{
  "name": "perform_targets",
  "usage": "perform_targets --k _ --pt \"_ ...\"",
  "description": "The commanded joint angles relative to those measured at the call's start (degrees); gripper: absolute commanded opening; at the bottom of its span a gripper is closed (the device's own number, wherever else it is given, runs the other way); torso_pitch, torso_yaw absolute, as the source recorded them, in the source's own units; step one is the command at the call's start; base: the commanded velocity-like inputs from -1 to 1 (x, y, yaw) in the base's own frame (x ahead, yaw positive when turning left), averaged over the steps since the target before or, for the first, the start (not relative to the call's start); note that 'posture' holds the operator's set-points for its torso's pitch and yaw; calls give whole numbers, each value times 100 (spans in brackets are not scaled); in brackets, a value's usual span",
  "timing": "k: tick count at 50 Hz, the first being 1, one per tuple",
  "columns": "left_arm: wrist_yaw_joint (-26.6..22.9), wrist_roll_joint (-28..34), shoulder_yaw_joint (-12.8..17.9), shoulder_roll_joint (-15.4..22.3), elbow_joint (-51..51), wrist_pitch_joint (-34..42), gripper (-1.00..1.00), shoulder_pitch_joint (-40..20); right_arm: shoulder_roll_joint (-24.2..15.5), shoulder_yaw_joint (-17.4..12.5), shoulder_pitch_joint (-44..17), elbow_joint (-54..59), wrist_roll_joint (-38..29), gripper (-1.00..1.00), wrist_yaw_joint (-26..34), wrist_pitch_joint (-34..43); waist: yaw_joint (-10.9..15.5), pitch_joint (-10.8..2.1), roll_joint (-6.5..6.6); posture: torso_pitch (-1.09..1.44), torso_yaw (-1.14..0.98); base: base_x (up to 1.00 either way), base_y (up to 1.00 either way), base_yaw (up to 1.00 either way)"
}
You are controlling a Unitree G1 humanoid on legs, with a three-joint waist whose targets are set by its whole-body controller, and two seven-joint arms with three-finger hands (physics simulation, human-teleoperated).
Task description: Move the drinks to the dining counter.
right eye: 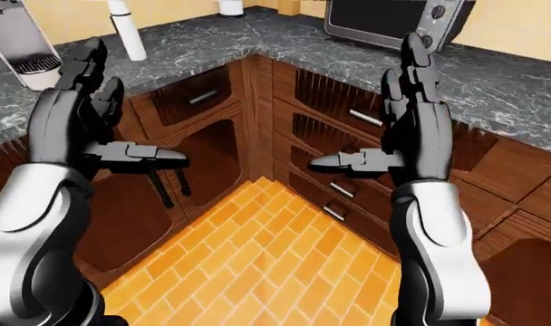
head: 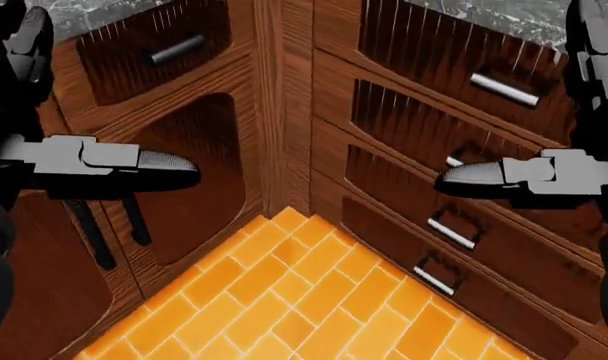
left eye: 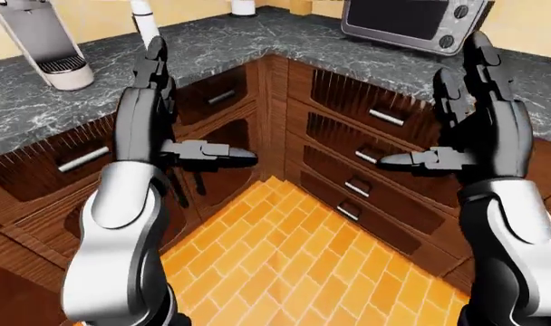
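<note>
Cabinets fill the middle of both eye views: two runs of dark wooden fronts meet in an inside corner (left eye: 274, 115) under a grey marbled counter (left eye: 285, 37). Along the right run a stack of drawers (left eye: 366, 156) with silver bar handles steps down toward the orange brick-pattern floor (left eye: 285, 265). On the left run sit a drawer (left eye: 212, 95) and a cupboard door with long dark handles (right eye: 162, 183). At the upper left of the left-eye view stands a white coffee machine (left eye: 44, 41), with a white cylinder (left eye: 144, 20) just right of it; a silver toaster oven (left eye: 412, 20) sits at the upper right. No drinks show in any view, and the dining counter cannot be made out. Both hands are raised before the cabinets, well apart: left hand (left eye: 157, 115) and right hand (left eye: 475, 122) each have fingers spread upright and thumb pointing inward, grasping nothing
</note>
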Motion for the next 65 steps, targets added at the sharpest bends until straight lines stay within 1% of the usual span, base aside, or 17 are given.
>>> perform_targets --k 1,8,10,12,15,19,22,35,39,42,50,51,53,58,59,61,65 --pt "34 42 38 47 -137 -195 100 -149 -37 -10 -134 -192 11 100 20 -134 19 -107 -43 0 0 16 0 100" --pt "34 37 45 56 -176 -152 100 -153 -28 -6 -130 -205 -12 100 45 -131 56 -72 281 0 0 14 0 100" --pt "38 36 36 56 -161 -166 100 -159 -28 -4 -133 -187 -23 100 53 -147 71 -142 544 0 0 14 0 100" --pt "36 36 38 60 -165 -149 100 -176 -29 -5 -139 -193 -23 100 57 -137 38 44 535 0 0 14 0 100" --pt "36 34 45 66 -170 -137 100 -183 -40 -10 -176 -225 -9 100 49 -76 190 -68 365 0 0 14 0 100" --pt "36 31 40 68 -169 -128 100 -203 -45 -3 -183 -218 -10 100 62 -81 139 53 97 0 0 14 0 100" --pt "37 31 37 66 -154 -156 100 -186 -37 7 -177 -203 -21 100 68 -101 9 -42 -408 0 0 14 0 100" --pt "32 39 36 73 -165 -113 100 -223 -41 0 -197 -185 -33 100 75 -104 -54 -68 254 0 0 14 0 100" --pt "31 40 34 69 -151 -142 100 -208 -36 4 -190 -208 -30 100 65 -86 -41 -192 677 0 0 14 0 100" --pt "33 43 33 67 -151 -150 100 -199 -28 -7 -198 -207 -2 100 63 -70 68 -91 597 0 0 14 0 100" --pt "29 38 43 87 -185 -80 100 -249 -21 -25 -224 -270 75 100 43 30 -3 84 66 0 0 12 0 79" --pt "30 38 39 86 -178 -81 100 -255 -36 13 -199 -211 27 100 67 -54 28 49 75 0 0 0 0 0" --pt "29 40 35 85 -164 -105 100 -249 -38 35 -201 -242 35 100 96 -49 45 -65 -173 0 0 0 0 0" --pt "17 45 38 100 -187 -70 100 -273 -26 98 -212 -190 -65 100 158 -81 -121 -45 214 0 0 0 0 0" --pt "15 47 39 99 -187 -71 100 -273 -26 88 -229 -230 -60 100 164 -47 -142 -220 294 0 0 38 0 0" --pt "12 48 39 102 -201 -53 100 -281 -22 70 -251 -274 -44 100 153 4 -159 209 453 0 0 63 -6 0" --pt "5 50 38 110 -202 -43 100 -297 -10 63 -254 -228 -61 100 162 -75 -139 249 623 0 0 74 -9 0"
